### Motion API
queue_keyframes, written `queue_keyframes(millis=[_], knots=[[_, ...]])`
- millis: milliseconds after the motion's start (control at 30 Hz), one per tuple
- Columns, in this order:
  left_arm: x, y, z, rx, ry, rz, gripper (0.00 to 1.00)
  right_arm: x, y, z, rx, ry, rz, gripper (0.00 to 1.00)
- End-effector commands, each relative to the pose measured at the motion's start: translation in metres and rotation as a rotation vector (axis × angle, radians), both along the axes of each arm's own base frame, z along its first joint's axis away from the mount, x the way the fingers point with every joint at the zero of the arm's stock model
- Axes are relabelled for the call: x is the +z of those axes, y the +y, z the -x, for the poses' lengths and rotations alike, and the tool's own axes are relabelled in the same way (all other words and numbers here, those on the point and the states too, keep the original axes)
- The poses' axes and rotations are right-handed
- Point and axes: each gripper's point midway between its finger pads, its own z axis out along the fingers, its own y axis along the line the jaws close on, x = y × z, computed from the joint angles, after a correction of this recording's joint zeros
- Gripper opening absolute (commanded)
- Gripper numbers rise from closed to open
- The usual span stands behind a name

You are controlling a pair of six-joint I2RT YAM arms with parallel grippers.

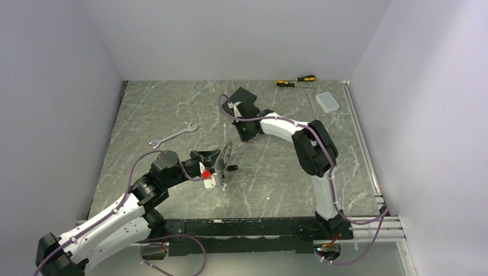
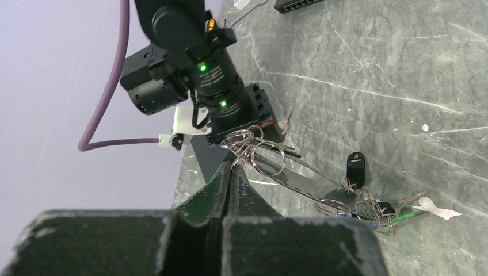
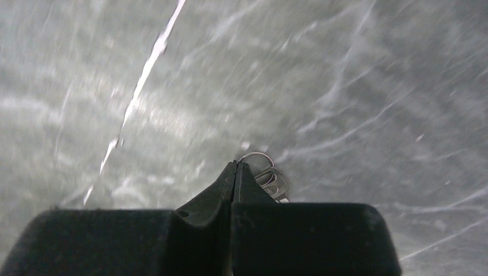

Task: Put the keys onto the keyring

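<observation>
Well beyond the keyring [image 1: 227, 153], a clear box [image 1: 328, 102]

The table [image 1: 172, 109] is viewed whole from above and behind. Wrist views are taken close along the fingers [image 2: 201, 195], low over it. The right arm [image 2: 201, 69] is shared by top and left views.

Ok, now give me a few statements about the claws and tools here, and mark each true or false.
1. The left claw is shut on the keyring. True.
2. The right claw stands wide open. False: it is shut, apparently pinching a key by its small ring.
3. In the top view, the wrench lies on the table left of the keyring. True.
4. The screwdrivers lie beside the arm bases. False: they lie at the far edge.
</observation>
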Motion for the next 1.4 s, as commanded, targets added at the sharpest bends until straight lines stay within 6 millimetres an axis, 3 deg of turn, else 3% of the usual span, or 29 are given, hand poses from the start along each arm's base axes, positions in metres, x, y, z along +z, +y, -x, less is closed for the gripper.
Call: queue_keyframes(millis=[0,267,600,900,1367], knots=[[0.031,-0.004,0.001,-0.016,-0.064,0.063,0.00,0.036,0.012,0.016,0.127,-0.082,-0.122,0.00],[0.029,-0.005,0.000,-0.016,-0.063,0.062,0.00,0.068,0.024,0.059,0.259,-0.112,-0.334,0.00],[0.030,-0.006,0.001,-0.025,-0.059,0.064,0.00,0.064,0.008,0.095,0.224,-0.045,-0.372,0.00],[0.029,-0.007,0.002,-0.028,-0.055,0.060,0.00,0.093,0.014,0.112,0.314,-0.094,-0.475,0.00],[0.021,-0.012,0.002,-0.046,-0.019,0.055,0.00,0.161,0.015,0.138,0.454,-0.189,-0.643,0.00]])
